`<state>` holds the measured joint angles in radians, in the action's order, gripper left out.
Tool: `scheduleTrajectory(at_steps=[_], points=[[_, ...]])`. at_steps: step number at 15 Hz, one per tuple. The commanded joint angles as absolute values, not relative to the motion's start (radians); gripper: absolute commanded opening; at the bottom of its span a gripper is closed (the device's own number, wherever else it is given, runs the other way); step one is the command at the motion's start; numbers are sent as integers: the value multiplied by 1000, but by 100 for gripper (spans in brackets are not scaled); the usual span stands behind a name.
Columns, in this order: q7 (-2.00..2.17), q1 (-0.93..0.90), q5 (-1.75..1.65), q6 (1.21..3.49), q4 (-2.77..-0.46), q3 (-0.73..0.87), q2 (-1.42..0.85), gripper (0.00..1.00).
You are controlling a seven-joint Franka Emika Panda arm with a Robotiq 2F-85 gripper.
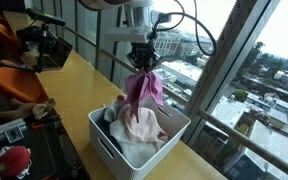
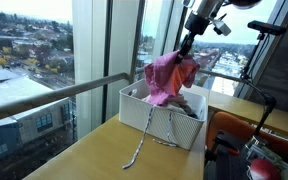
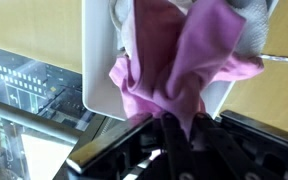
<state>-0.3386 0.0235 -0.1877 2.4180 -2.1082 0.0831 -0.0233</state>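
In an exterior view, the pincer [image 1: 142,62] pinches the top of a pink cloth [image 1: 144,90], which hangs at 6 o'clock from it, above a white basket [image 1: 109,150] of laundry on the worktop [image 1: 74,80]. In an exterior view, the pink cloth [image 2: 169,78] drapes at 7 o'clock from the pincer [image 2: 187,50], over the white basket [image 2: 144,118]. In the wrist view, the pink cloth [image 3: 174,60] spreads at 12 o'clock from the clamped pincer [image 3: 184,125], across the white basket's rim [image 3: 99,60].

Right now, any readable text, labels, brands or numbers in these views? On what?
None readable in any view.
The pink cloth hanging from the gripper, the white basket and the table show no print.
The buildings outside the window are too small and blurred to show any signs.
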Motion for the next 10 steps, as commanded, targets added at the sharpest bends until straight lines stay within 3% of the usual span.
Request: scheduleTrajectory(at_steps=[1,8,9,10], points=[[-369,32,-146,2422,-2027,57,-139,2],[-363,42,-142,2427,-1999,29,-269,2],[-361,41,-143,2419,-1995,25,-280,35],[-361,40,-147,2411,-1991,22,-286,36]])
